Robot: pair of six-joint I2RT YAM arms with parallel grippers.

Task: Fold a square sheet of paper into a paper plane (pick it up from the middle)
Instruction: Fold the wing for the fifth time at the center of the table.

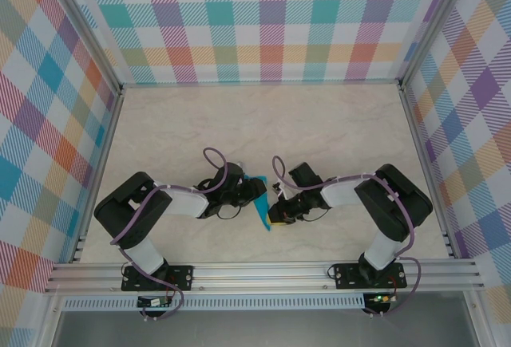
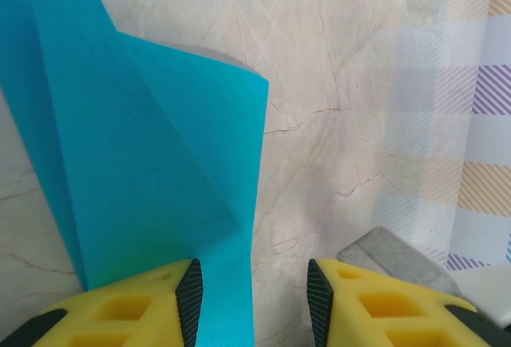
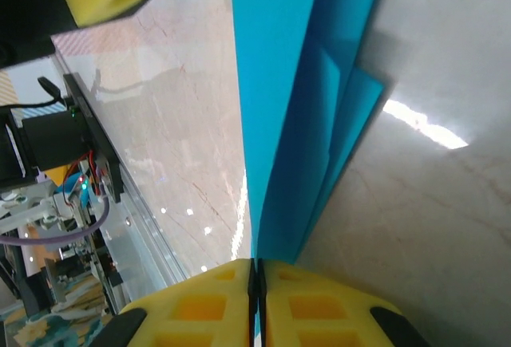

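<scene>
the thin teal-blue creased sheet of paper stands on edge between the arms, pinched in the right gripper, whose yellow fingers are pressed together on it. the left gripper is spread wide, with the sheet just beside one finger. layered folds show in a narrow, pointed shape, so i judge most of the plane is already made.

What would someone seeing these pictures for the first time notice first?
The bright teal sheet of paper, creased, sits between the two black arms near the front of the pale marbled table. The yellow right fingers are shut on its edge, while the left fingers stand open with the paper close beside one of them. Pastel checked walls ring the table.
</scene>
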